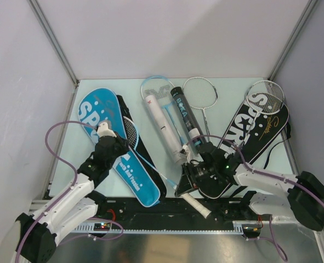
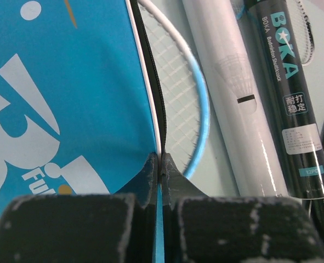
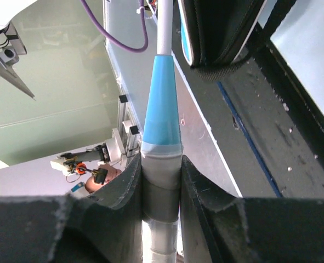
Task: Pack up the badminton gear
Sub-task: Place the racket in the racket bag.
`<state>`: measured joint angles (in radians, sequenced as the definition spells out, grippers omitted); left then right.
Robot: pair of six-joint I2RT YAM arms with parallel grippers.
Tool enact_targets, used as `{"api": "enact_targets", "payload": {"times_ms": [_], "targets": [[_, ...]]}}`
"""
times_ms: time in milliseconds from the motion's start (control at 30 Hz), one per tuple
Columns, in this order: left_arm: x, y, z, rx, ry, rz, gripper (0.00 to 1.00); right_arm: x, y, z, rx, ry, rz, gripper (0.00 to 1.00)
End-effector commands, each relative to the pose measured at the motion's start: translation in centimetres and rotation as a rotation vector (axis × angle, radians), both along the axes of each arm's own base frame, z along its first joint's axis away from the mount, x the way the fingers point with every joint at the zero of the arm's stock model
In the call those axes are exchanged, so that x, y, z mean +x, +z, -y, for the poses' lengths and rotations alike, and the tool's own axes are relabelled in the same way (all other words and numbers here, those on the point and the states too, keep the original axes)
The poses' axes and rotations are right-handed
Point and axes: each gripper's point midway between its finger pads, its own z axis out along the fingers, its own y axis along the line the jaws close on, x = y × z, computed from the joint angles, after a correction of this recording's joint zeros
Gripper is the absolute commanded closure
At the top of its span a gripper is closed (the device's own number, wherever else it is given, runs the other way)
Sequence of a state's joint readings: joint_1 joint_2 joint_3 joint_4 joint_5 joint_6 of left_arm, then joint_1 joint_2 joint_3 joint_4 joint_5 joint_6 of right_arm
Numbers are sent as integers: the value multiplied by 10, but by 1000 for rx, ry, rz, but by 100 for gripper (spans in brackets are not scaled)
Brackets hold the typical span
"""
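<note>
Overhead view of a pale worktop (image 1: 123, 87) strewn with badminton gear, two robot arms reaching in from the 6 o'clock edge. The right claw (image 1: 186, 181) is clamped on the white grip of a blue-framed racket (image 1: 151, 163). Its wrist camera shows both fingers pressed against the grip just below the light-blue cone (image 3: 162, 109). From that claw the racket's long axis runs toward 10 o'clock, the thin shaft crossing to the blue cover (image 1: 93, 109), which lies on the left half of the worktop. The racket's butt end sticks out toward 4 o'clock, past the near edge. The left claw (image 1: 103, 130) is closed tight, pinching the zip edge of the blue cover (image 2: 68, 82). In its wrist view the racket's strung head (image 2: 178, 93) shows just at 3 o'clock of that edge, partly outside the cover. The coming push looks to lie along the shaft, toward 10 o'clock, while the left claw holds the cover's mouth. The right arm is the one on the racket, the left the nearer to the cover. A white tube (image 1: 163, 118) and a black tube (image 1: 185, 112) lie side by side in the middle, and a black cover (image 1: 255, 131) lies at 3 o'clock.
</note>
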<state>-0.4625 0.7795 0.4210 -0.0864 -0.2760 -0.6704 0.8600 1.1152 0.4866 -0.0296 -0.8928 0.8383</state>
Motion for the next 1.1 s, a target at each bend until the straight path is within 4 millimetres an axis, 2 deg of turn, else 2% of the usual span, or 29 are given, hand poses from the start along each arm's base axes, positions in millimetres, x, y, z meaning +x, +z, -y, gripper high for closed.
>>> {"api": "enact_targets", "payload": {"times_ms": [0,100,300,467,600,767,933,1067], "targets": [[8,28,12,-70,-37,90,100,16,12,-26,117,8,104,100],[6,26,21,-131,-48,58,100,31,4,-40,109,-16,113,100],[2,18,33,-220,-61,-2,100,72,12,-73,107,-102,203,100],[0,24,37,-278,-57,-2,100,103,14,-101,112,-140,257,100],[0,30,38,-303,-41,-19,100,123,3,-119,120,-150,300,100],[-1,22,39,-279,-40,-79,100,141,-13,-137,84,-145,345,100],[-3,13,44,-292,-57,-122,100,155,-33,-146,4,-180,416,100],[-6,15,44,-301,-63,-114,100,167,-43,-149,-16,-224,439,100]]}}
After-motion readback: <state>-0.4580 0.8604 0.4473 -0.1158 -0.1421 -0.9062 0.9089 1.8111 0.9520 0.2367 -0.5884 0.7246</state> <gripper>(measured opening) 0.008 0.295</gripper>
